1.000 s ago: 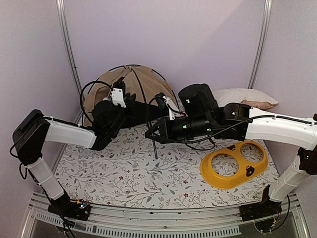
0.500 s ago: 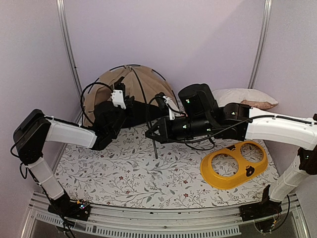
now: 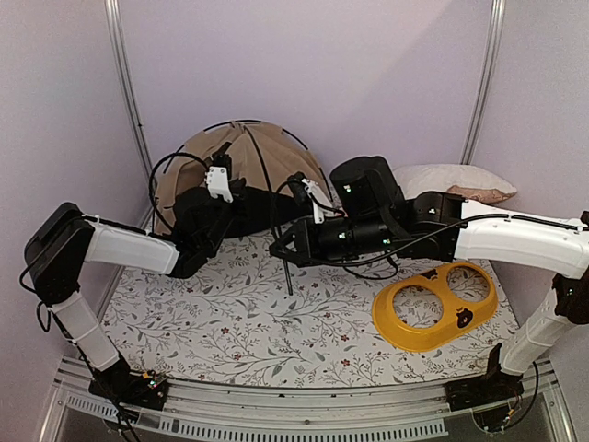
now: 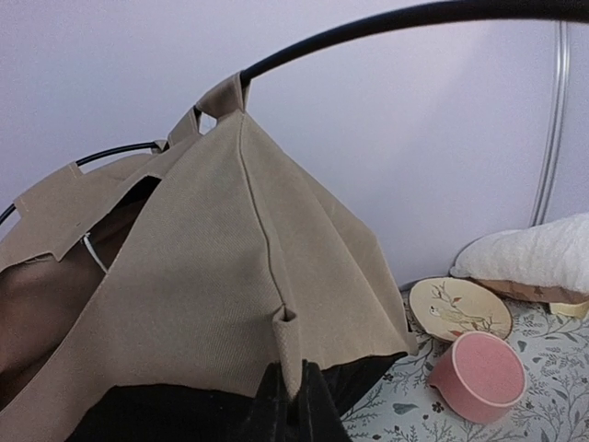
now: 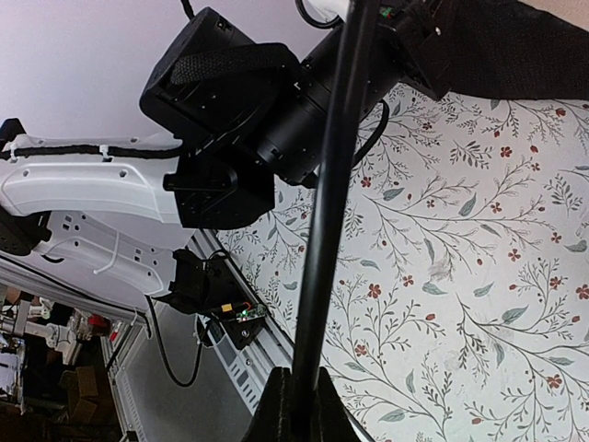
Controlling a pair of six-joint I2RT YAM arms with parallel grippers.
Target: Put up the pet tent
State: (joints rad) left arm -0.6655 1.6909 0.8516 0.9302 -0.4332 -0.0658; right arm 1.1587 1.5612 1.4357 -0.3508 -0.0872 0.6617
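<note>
Tan fabric pet tent (image 3: 253, 157) half-raised at table's back-left, against wall. Left gripper (image 4: 293, 401) pinched closed on fabric tab (image 4: 288, 336) at tent's lower edge. Right gripper (image 5: 299, 401) clamped on thin black pole (image 5: 333, 175), free end pointing down toward floral mat (image 3: 230, 322). Likely risks: pole under bend slides through fingers and springs loose; tab pulls out, tent sags.

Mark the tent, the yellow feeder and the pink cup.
tent (image 3: 276, 157): top view, tan right panel.
yellow feeder (image 3: 405, 336): top view, near wall.
pink cup (image 4: 479, 368): left wrist view, its round top face.
</note>
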